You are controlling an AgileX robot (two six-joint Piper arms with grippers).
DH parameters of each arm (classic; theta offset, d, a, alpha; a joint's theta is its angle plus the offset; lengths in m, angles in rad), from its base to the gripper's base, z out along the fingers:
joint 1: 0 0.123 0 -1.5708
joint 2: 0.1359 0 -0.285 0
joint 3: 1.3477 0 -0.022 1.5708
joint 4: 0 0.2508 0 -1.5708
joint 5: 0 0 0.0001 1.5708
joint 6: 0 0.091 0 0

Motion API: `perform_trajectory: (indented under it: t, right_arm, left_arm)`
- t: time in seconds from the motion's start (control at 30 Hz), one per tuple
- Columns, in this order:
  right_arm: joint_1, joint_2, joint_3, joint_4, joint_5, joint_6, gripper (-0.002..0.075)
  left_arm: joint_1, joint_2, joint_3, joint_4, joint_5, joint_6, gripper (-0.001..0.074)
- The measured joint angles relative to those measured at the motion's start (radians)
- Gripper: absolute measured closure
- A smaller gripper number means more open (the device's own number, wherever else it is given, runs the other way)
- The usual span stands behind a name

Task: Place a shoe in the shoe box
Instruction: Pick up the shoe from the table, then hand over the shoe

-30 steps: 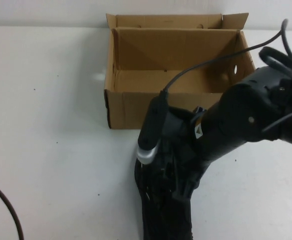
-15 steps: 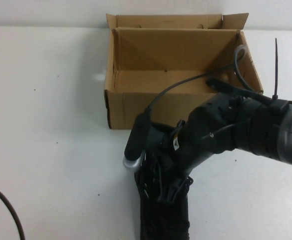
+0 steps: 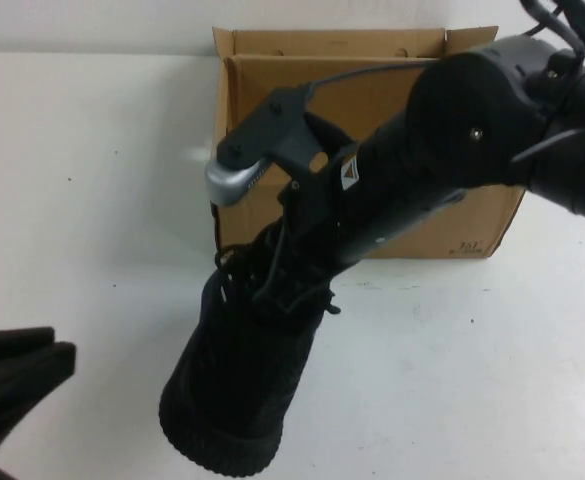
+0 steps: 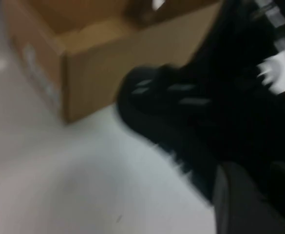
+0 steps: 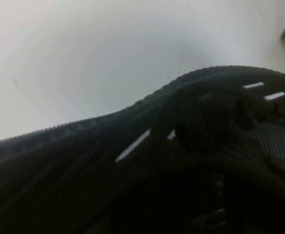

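Right gripper [image 3: 290, 232] is clamped on the shoe [image 3: 234, 385] at its laced collar, dangling it just before the shoe box [image 3: 477, 215], while left gripper [image 3: 12, 370] moves in beside; wrist views show soft, dark fabric.

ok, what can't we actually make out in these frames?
- Right gripper: in the high view its own wrist and camera mount cover the jaws, so the grip on the shoe is unseen.
- Left gripper: cut off at the high view's lower left edge; jaws unreadable.
- Shoe box interior: hidden by the right arm in the high view.
- Left wrist view: motion-blurred; box print and shoe detail are illegible.
- Right wrist view: filled by the shoe's side; jaws not visible.
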Motion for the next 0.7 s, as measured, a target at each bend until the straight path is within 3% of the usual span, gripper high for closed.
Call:
perform_trajectory:
  t: [0.07,0.2,0.3,0.43,0.7]
  right_arm:
    - [0.000,0.000,-0.032,0.003,0.002,0.007,0.0724]
    - [0.000,0.013,-0.084,0.001,0.000,0.014,0.0724]
    - [0.000,0.037,-0.135,-0.018,0.002,0.032,0.0724]
    - [0.000,0.087,-0.249,-0.091,0.045,0.120,0.0724]
    - [0.000,0.245,-0.567,-0.282,0.292,0.374,0.0724]
  left_arm:
    - [0.000,0.000,0.000,-0.133,-0.007,0.094,0.0563]
    - [0.000,0.016,0.000,-0.274,-0.013,0.209,0.0275]
    - [0.000,0.053,-0.009,-0.299,-0.017,0.262,0.0142]
    - [0.000,0.117,-0.048,-0.296,-0.003,0.369,0.0095]
    - [0.000,0.288,-0.185,-0.265,0.029,0.473,0.0084]
